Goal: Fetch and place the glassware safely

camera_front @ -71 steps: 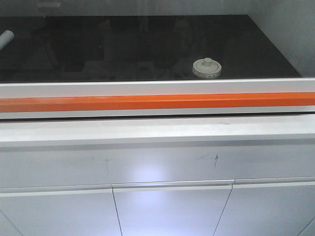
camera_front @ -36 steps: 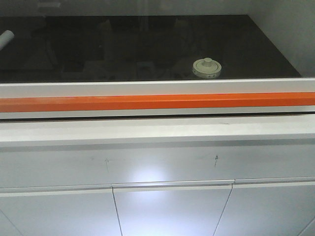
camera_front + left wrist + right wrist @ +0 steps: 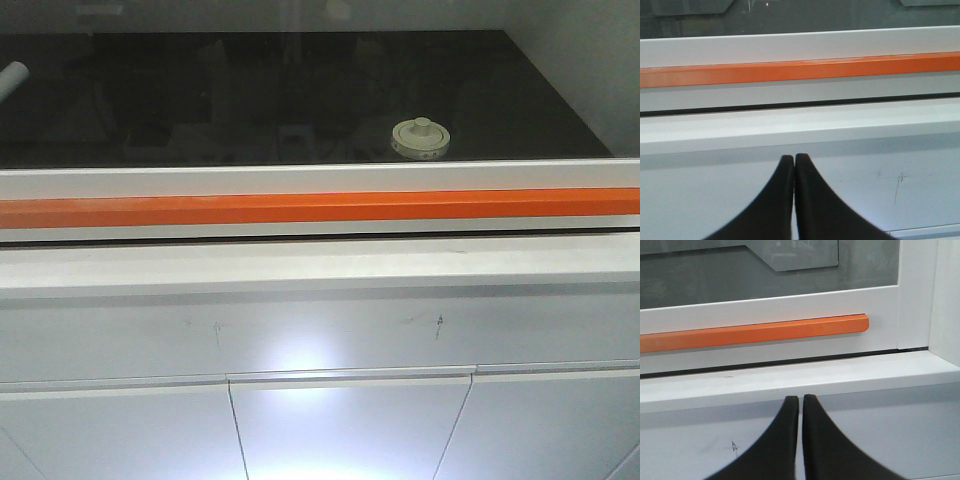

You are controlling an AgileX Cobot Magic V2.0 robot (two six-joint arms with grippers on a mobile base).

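Jaws closed, left gripper [image 3: 794, 159] and right gripper [image 3: 801, 399] face cabinet [image 3: 700, 185].

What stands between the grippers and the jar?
A white frame with an orange bar, apparently glazed, fronts the jar in the front view; both wrist views face it.

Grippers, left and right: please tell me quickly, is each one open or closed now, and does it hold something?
Left gripper: closed, fingertips together, holding nothing.
Right gripper: closed, only a thin slit between the fingertips, holding nothing.
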